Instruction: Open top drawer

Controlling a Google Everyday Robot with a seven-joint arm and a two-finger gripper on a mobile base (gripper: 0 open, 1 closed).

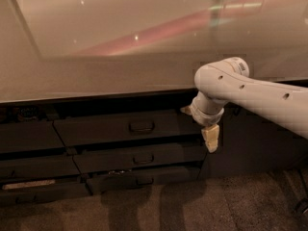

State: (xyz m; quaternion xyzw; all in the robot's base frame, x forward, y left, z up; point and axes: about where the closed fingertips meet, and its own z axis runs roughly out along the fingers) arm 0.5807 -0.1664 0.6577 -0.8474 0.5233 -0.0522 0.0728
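The top drawer (96,129) is found directly beneath the overhanging countertop (120,76). Its long dark front runs from left of centre to just under the robot's wrist. It is judged to be shut or very nearly so, since none of its interior is shown. Its small bar handle (142,126) is set at the middle of that front and is untouched. A second drawer (110,160) and a third drawer (120,183) are stacked below it, each fitted with a similar handle.

The gripper (211,138) is hung pointing downward at the right end of the top drawer's front, well to the right of the handle and a little lower than it. It is fully open, and nothing is seen to be held by it. The white arm (260,93) is extended in from the right, across a plain dark cabinet panel (250,143).

The pull is judged not yet begun. If the gripper were carried leftward too low, the second drawer's handle could be taken by mistake, since the handles are alike and closely stacked. The bar is small and little purchase is offered, so a shallow hold could be lost once force is applied. A pull made at an angle to the drawer's run could bind it. The countertop edge could be struck by the wrist if it were raised.
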